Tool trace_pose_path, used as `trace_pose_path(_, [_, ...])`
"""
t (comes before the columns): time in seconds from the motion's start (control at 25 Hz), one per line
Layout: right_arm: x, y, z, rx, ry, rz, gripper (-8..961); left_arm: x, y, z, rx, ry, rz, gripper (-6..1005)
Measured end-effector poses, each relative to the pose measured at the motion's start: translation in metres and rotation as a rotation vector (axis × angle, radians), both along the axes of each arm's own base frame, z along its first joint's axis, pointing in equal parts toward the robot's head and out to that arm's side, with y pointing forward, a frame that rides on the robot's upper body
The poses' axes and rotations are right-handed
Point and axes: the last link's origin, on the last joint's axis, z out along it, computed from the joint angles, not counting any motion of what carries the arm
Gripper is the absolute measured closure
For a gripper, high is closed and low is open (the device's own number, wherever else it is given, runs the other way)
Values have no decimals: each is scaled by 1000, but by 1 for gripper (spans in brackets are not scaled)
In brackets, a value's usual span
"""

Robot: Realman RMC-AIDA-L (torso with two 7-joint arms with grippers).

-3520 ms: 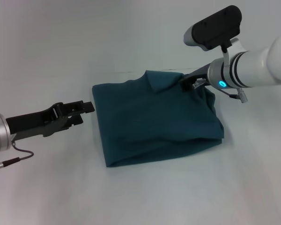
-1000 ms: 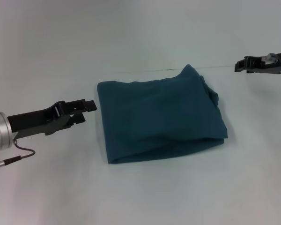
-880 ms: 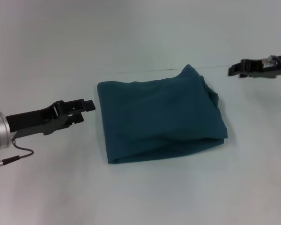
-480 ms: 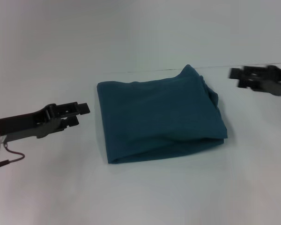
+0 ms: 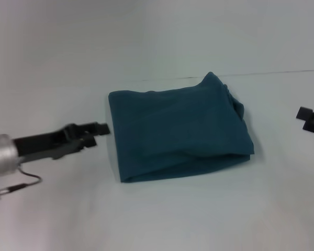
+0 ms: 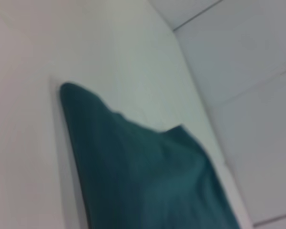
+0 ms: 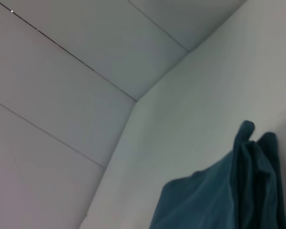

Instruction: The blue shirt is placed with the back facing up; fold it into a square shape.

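1. Only the right gripper pulling away in the head view: right gripper (image 5: 309,119) now far out right, left gripper (image 5: 97,130) just beside the blue shirt (image 5: 178,130), lying folded near-square mid-table (image 5: 157,219). Looks unfinished. Pincers: both open.
2. Left wrist: only shirt (image 6: 148,176), nothing held.
3. Right wrist: shirt's bunched corner (image 7: 248,186), well apart.

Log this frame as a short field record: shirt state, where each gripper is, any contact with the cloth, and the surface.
shirt: the blue shirt lies folded into a rough square, plain side up, one back corner peaked
left gripper: left gripper sits just off the shirt's left edge, raised over the table
right gripper: right gripper sits at the picture's right edge, well clear of the shirt
contact: neither gripper touches the cloth
surface: white table
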Motion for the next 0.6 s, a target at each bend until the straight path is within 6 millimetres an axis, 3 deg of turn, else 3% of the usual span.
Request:
trace_pose_path(0.24, [1,-2,-6,-26,-22,5,68,19,19,-39,-56,107,-32,347])
trace_pose_path(0.6, [2,-2,-6,-24,-22,4,68,25,34,-54,-26,190,-11,344])
